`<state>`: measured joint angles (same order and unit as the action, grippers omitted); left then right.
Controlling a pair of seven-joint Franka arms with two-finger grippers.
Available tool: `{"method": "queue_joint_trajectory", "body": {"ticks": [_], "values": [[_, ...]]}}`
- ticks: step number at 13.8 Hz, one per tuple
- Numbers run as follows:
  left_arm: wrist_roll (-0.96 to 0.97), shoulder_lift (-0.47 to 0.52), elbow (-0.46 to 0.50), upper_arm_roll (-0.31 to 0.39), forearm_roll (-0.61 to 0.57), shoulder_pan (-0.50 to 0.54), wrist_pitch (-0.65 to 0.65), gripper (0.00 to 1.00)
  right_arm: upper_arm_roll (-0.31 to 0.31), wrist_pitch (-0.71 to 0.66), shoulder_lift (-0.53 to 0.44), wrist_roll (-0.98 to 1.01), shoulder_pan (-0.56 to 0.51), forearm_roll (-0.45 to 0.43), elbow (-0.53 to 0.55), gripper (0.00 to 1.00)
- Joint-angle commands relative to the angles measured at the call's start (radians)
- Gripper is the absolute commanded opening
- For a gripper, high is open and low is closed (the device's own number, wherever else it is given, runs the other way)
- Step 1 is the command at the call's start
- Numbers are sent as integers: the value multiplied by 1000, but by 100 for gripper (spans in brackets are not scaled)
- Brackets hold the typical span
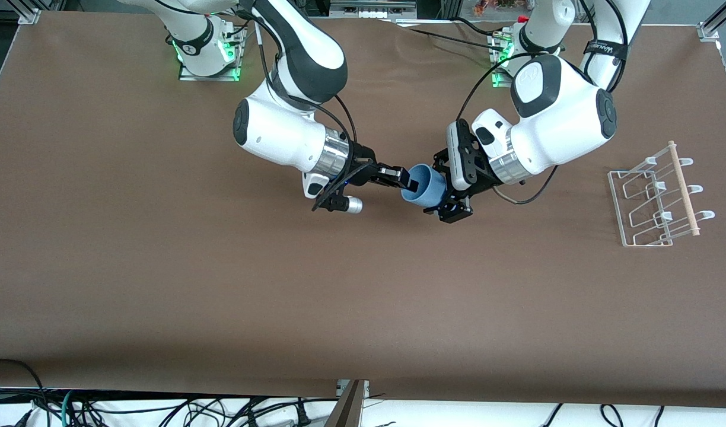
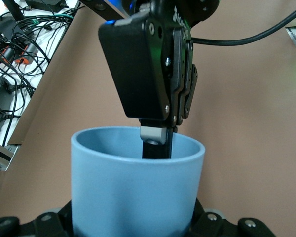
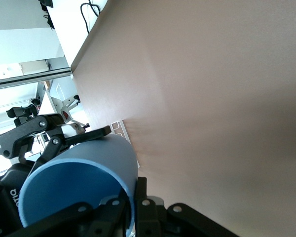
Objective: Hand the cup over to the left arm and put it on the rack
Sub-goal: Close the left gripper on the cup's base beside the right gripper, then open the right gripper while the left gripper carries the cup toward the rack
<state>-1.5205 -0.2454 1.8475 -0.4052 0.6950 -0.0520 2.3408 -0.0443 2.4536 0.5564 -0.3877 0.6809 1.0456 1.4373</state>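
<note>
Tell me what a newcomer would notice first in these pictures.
The eye goes to the light-blue cup held up over the middle of the brown table, gripped from both ends at once. The right end effector pinches its rim with one finger inside, while the left end effector clamps its body. Next comes the white wire rack, standing bare toward the left arm's end of the table.

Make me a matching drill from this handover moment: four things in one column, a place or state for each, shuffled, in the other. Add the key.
1. cup
2. rack
3. right pincer
4. left pincer

A. shut on the cup's rim, one finger inside
B. standing at the left arm's end of the table
C. held in the air by both arms
D. shut around the cup's outside

Pairs: 1-C, 2-B, 3-A, 4-D
</note>
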Motion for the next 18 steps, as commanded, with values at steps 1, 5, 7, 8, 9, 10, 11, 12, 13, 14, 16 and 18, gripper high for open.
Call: {"method": "queue_joint_trajectory", "body": {"ticks": [1, 5, 7, 8, 9, 10, 11, 12, 13, 14, 16, 18], "values": [[13, 12, 13, 8, -5, 17, -32, 0, 0, 15, 2, 3, 3, 14, -32, 95], [13, 21, 7, 70, -43, 64, -164, 0, 1, 5, -21, 9, 5, 16, -31, 100], [14, 20, -30, 147, -177, 72, -250, 0, 6, 4, -27, 9, 3, 8, -25, 100], [19, 20, -39, 190, -231, 83, -296, 0, 9, 4, -33, 9, 3, 5, -15, 100], [19, 20, -40, 228, -289, 93, -329, 0, 10, 2, -41, 10, 2, -8, 1, 100], [19, 20, -41, 262, -371, 103, -339, 0, 12, 1, -47, 10, 0, -41, 18, 100], [19, 21, -41, 288, -453, 104, -347, 0, 12, -2, -53, 10, 0, -77, 32, 100], [25, 18, -39, 308, -529, 113, -353, 0, 12, -2, -62, 10, 0, -105, 49, 100], [48, 11, -39, 327, -614, 127, -351, 0, 17, -4, -73, 10, -1, -122, 64, 100], [81, 3, -40, 332, -717, 142, -350, 0, 27, -4, -84, 10, -1, -128, 83, 100], [155, 6, -42, 332, -941, 156, -350, 0, 44, -21, -99, 13, -1, -128, 100, 100], [225, 8, -42, 332, -1145, 161, -350, 0, 85, -117, -107, 20, -1, -165, 98, 100]]}}
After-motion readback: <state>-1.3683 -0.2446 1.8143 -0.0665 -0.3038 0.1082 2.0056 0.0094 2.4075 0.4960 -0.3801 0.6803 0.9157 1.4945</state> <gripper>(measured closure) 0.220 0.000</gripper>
